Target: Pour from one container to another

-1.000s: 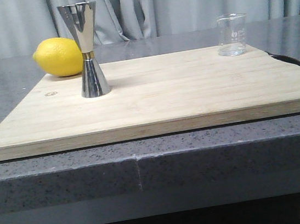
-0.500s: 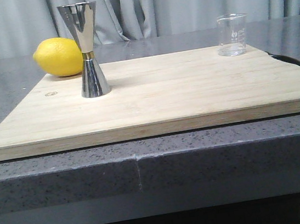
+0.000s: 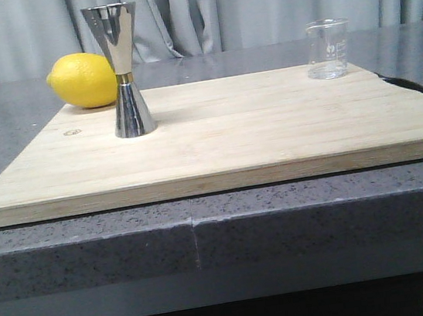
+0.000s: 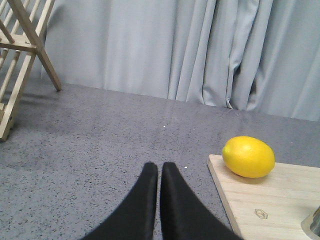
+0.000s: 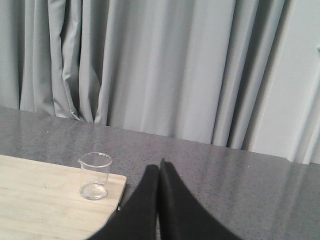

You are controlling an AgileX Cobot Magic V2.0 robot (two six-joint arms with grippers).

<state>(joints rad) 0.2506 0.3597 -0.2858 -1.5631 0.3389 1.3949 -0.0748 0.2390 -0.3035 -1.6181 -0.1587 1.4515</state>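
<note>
The small clear glass beaker [image 3: 328,49] stands upright near the far right corner of the wooden board [image 3: 224,137]; the right wrist view also holds the beaker [image 5: 94,176]. The tall steel jigger [image 3: 123,70] with a gold waist band stands on the board's left side. Neither gripper appears in the front view. My left gripper [image 4: 160,167] is shut and empty over the grey counter, beside the board's left edge. My right gripper [image 5: 159,167] is shut and empty, off the board's right corner, apart from the beaker.
A yellow lemon [image 3: 83,80] lies on the board's far left corner behind the jigger, also seen as the lemon [image 4: 248,156] in the left wrist view. A wooden rack [image 4: 22,55] stands on the counter at the far left. Grey curtains hang behind.
</note>
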